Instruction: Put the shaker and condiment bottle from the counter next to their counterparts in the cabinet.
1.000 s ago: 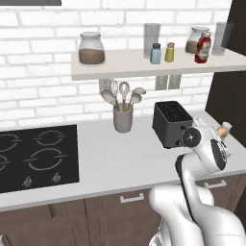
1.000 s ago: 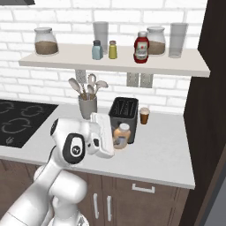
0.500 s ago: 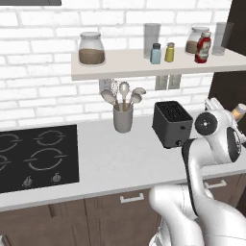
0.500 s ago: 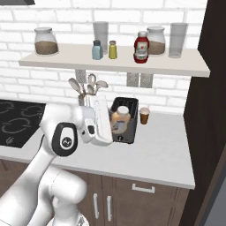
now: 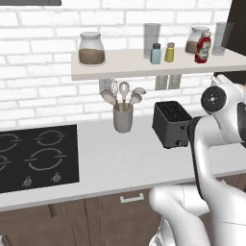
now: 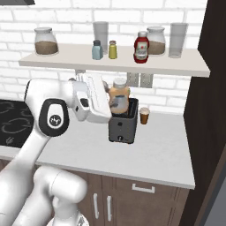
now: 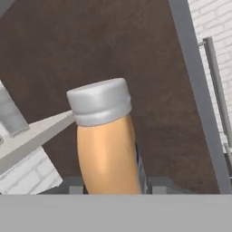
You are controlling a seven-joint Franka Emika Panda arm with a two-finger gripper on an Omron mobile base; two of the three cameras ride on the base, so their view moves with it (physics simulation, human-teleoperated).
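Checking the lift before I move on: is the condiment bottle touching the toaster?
Cannot tell. In the right base view the condiment bottle, held in the gripper, overlaps the toaster top, hiding any gap.

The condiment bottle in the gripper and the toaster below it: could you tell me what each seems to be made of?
The condiment bottle, held in the gripper, looks like smooth matte plastic: an even orange-tan body without glare, and a pale ribbed cap. The toaster looks like dark metal or hard plastic with a dull satin finish; its flat black sides show only soft highlights, so the render leaves it open.
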